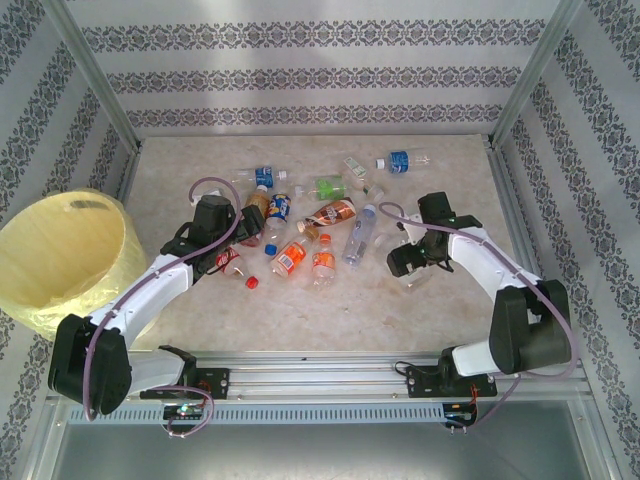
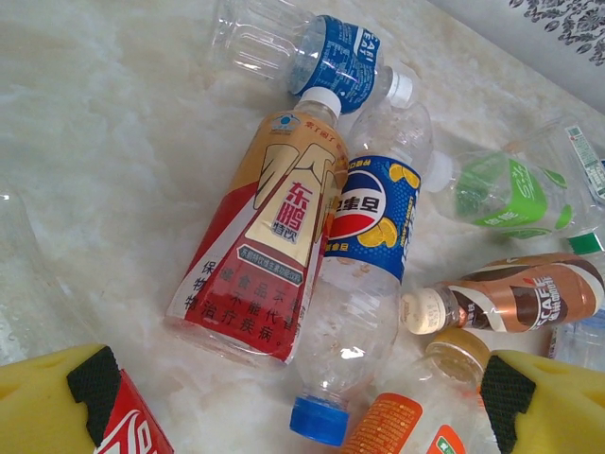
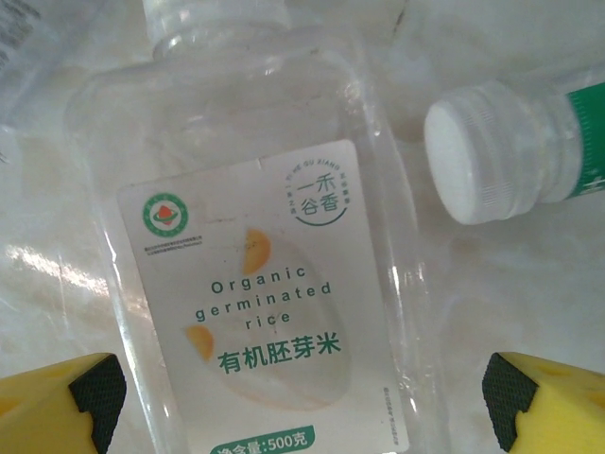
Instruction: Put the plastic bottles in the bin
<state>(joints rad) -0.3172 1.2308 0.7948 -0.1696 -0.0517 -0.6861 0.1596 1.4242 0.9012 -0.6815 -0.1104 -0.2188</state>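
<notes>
Closest to the lens in the right wrist view are the yellow fingers (image 3: 57,402) of the right claw (image 3: 302,407), one in each lower corner, spread wide with nothing gripped. Between them, filling the middle of the frame, a clear flat-sided rice bottle (image 3: 274,312) lies on the table (image 1: 350,310) with its neck toward the top edge. A white-capped bottle (image 3: 492,151) lies just beside it at the upper right.

In the left wrist view the left claw (image 2: 293,402) is equally wide and empty over the thick of the plastic bottles (image 1: 300,230). A red-and-gold bottle (image 2: 269,255) and a blue-labelled bottle (image 2: 364,246) lie touching in the centre, and a red cola bottle (image 2: 132,426) and an orange-labelled bottle (image 2: 406,426) sit by the lower corners.

Seen from above, the heap is mid-frame and the bin (image 1: 70,270) is at the left edge, well apart from it.

The crowding looks like the main hazard. If the left claw closes here it may catch two bottles at once or pinch one off-centre, so a smooth round body squirts out and scatters its neighbours. The rice bottle is broad and slick, so a grip across its flat faces could slip or crush it, and the right finger may knock the white-capped bottle into a roll. From the right side the carry to the bin is long and crosses the heap, so a loose hold could drop a bottle short
</notes>
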